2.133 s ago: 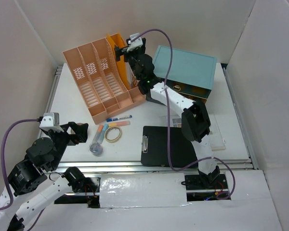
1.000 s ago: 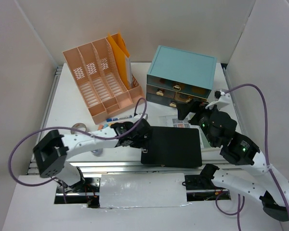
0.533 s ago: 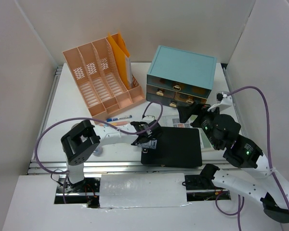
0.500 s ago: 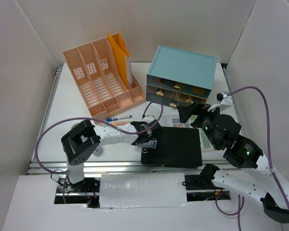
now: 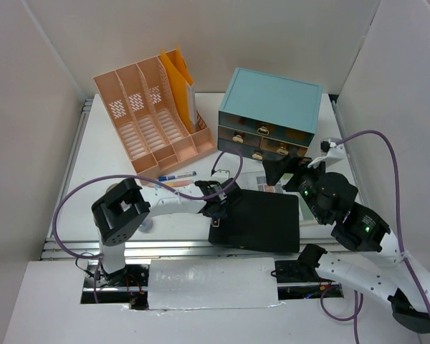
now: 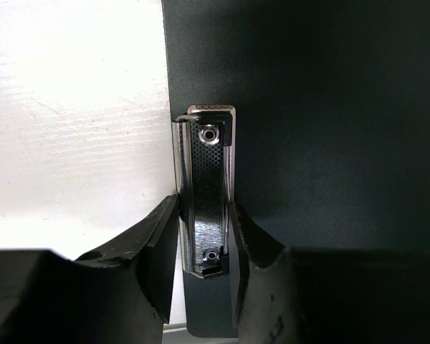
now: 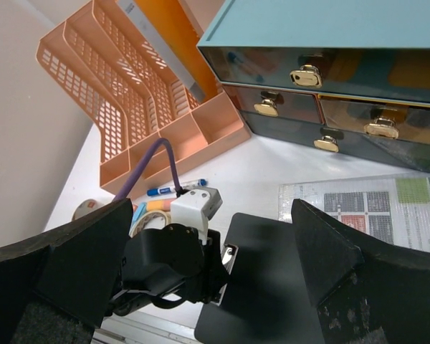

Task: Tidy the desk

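Observation:
The desk is a white top with rails. Near its front edge lies a black clipboard. My left gripper reaches in from the left and is shut on the clipboard's metal clip, with one finger pressed against each long side of it. My right gripper hangs wide open above the desk's right half, in front of the drawers, holding nothing. In the right wrist view its fingers frame the left wrist and the clipboard.
A pink file organizer holding an orange folder stands at the back left. A teal drawer cabinet stands at the back right. A blue marker, a tape roll and a printed sheet lie near the clipboard.
The left arm has reached across to the clipboard and its jaws have narrowed onto the clip. The right arm has left the organizer and now hovers by the drawers.

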